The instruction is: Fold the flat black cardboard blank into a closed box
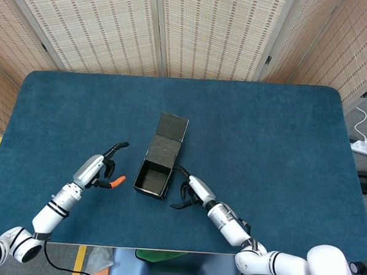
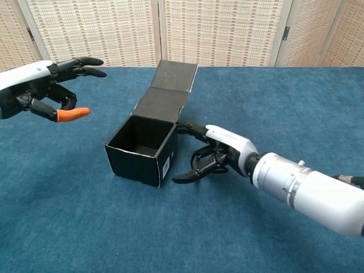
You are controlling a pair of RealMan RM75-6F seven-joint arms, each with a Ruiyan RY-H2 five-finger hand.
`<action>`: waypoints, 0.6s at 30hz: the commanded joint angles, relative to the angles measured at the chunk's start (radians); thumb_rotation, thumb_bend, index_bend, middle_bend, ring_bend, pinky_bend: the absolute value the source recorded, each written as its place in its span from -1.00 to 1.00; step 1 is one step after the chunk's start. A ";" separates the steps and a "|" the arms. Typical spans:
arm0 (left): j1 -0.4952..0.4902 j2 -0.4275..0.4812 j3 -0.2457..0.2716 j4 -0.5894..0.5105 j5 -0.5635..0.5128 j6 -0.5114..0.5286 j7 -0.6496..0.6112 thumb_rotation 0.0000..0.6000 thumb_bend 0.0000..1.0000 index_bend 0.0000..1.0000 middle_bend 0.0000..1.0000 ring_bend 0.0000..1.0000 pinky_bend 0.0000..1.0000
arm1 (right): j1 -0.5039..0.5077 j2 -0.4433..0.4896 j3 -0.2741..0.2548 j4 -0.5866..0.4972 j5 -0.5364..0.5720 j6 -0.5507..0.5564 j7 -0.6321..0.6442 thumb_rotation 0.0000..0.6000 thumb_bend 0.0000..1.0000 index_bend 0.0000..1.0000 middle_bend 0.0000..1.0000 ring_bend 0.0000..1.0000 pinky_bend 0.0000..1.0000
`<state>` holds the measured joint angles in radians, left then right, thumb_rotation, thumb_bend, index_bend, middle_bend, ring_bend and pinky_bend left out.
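Note:
The black cardboard box (image 1: 152, 178) (image 2: 140, 152) stands on the table with its top open and nothing inside. Its lid flap (image 1: 171, 127) (image 2: 175, 77) stretches away from me, angled toward the far right. My left hand (image 1: 99, 169) (image 2: 41, 92) hovers to the left of the box, well apart from it, with its fingers spread and nothing in it. Close beside the box's right wall sits my right hand (image 1: 190, 191) (image 2: 219, 157), low over the table. Its fingers curve toward the box's near right corner but grip nothing.
The blue cloth table (image 1: 269, 142) (image 2: 273, 108) stretches wide on all sides of the box. Woven screens (image 1: 207, 28) stand behind its far edge. A white power strip (image 1: 363, 147) lies on the floor to the right.

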<state>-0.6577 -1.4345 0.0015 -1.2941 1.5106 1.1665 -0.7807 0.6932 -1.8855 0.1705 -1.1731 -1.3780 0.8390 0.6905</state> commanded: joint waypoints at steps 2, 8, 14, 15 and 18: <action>-0.011 0.002 0.026 0.023 -0.018 -0.117 -0.096 1.00 -0.44 -1.00 -0.81 0.40 0.52 | -0.047 0.093 -0.010 -0.090 0.000 0.043 0.007 1.00 -1.00 -1.00 -1.00 0.22 1.00; -0.036 -0.067 0.035 0.139 -0.018 -0.225 -0.188 1.00 -0.51 -1.00 -0.98 0.35 0.53 | -0.095 0.314 0.037 -0.321 -0.030 0.144 0.029 1.00 -1.00 -1.00 -0.89 0.22 1.00; -0.085 -0.125 0.029 0.218 0.022 -0.291 -0.357 1.00 -0.52 -1.00 -1.00 0.35 0.53 | -0.098 0.462 0.111 -0.465 0.032 0.142 0.030 1.00 -1.00 -1.00 -0.83 0.22 1.00; -0.092 -0.131 0.032 0.229 0.032 -0.294 -0.371 1.00 -0.52 -1.00 -1.00 0.35 0.53 | -0.098 0.470 0.116 -0.472 0.040 0.140 0.028 1.00 -1.00 -1.00 -0.83 0.22 1.00; -0.110 -0.153 0.036 0.257 0.058 -0.296 -0.413 1.00 -0.52 -1.00 -1.00 0.35 0.53 | -0.099 0.481 0.119 -0.485 0.056 0.134 0.028 1.00 -1.00 -1.00 -0.82 0.22 1.00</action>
<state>-0.7518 -1.5701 0.0347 -1.0542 1.5517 0.8799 -1.1715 0.5969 -1.4094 0.2863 -1.6520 -1.3273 0.9735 0.7178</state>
